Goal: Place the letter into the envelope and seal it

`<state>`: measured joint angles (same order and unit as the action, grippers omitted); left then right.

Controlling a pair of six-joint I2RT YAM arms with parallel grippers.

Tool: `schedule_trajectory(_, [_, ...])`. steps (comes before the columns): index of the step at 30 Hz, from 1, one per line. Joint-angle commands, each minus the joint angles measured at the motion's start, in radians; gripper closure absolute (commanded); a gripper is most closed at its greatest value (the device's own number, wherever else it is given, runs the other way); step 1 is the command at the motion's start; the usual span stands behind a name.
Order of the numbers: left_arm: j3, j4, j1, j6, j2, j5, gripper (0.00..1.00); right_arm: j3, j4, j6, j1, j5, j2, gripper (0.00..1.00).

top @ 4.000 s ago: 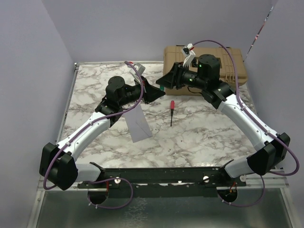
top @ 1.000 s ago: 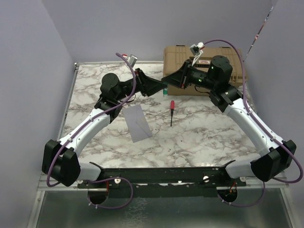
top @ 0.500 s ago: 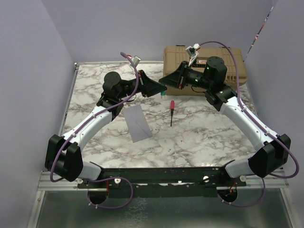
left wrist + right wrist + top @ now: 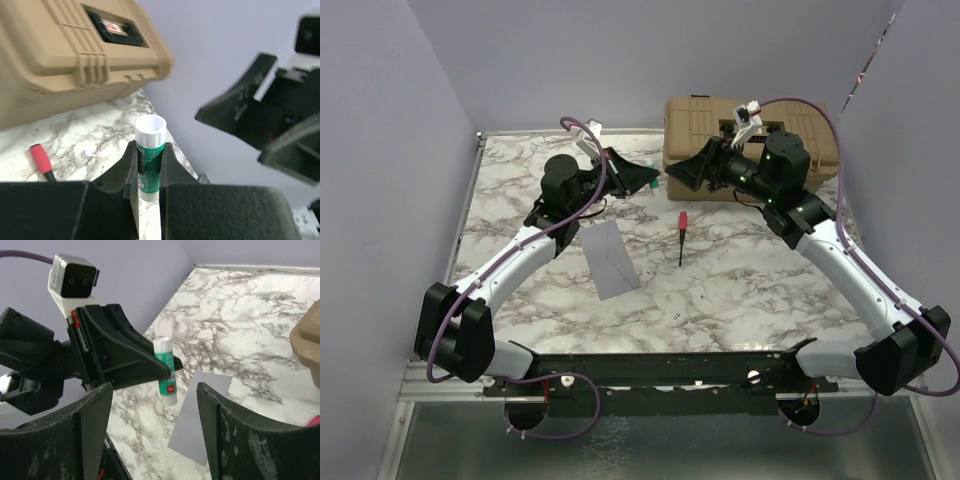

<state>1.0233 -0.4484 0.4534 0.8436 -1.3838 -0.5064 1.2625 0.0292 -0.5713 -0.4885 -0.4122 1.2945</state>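
Note:
The grey envelope (image 4: pixel 610 258) lies flat on the marble table, also seen under my right wrist as the envelope (image 4: pixel 200 415). The letter is out of view. My left gripper (image 4: pixel 149 150) is shut on a green-and-white glue stick (image 4: pixel 150 155), held upright in the air behind the envelope. From the right wrist, the glue stick (image 4: pixel 165 370) stands in the left gripper's fingers (image 4: pixel 135 360). My right gripper (image 4: pixel 154 390) is open and faces it from a short gap, touching nothing. From above, the left gripper (image 4: pixel 648 180) and right gripper (image 4: pixel 682 172) nearly meet.
A big tan hard case (image 4: pixel 750 125) stands at the back right, behind the right gripper. A red-handled screwdriver (image 4: pixel 682 225) lies to the right of the envelope. Lilac walls close in the left, back and right sides.
The left jaws have closed on the glue stick. The right jaws have opened off it and drawn back to the right. The envelope has not moved.

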Motion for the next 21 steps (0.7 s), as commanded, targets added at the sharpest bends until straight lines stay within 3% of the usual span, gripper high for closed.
schedule_trajectory(1, [-0.006,0.029,-0.004,0.064,0.010,0.171,1.00,-0.030,0.090,0.186,-0.010,-0.012,0.009,0.28])
schedule_trajectory(6, [-0.005,0.028,-0.004,0.152,-0.017,0.149,1.00,0.002,0.159,0.291,-0.053,0.043,0.054,0.28])
schedule_trajectory(14, [-0.019,0.027,-0.002,0.153,-0.020,0.154,1.00,0.073,0.163,0.316,-0.091,0.106,0.144,0.31])
schedule_trajectory(21, [-0.014,0.022,-0.002,0.154,-0.030,0.140,1.00,0.140,0.124,0.321,-0.110,0.127,0.220,0.41])
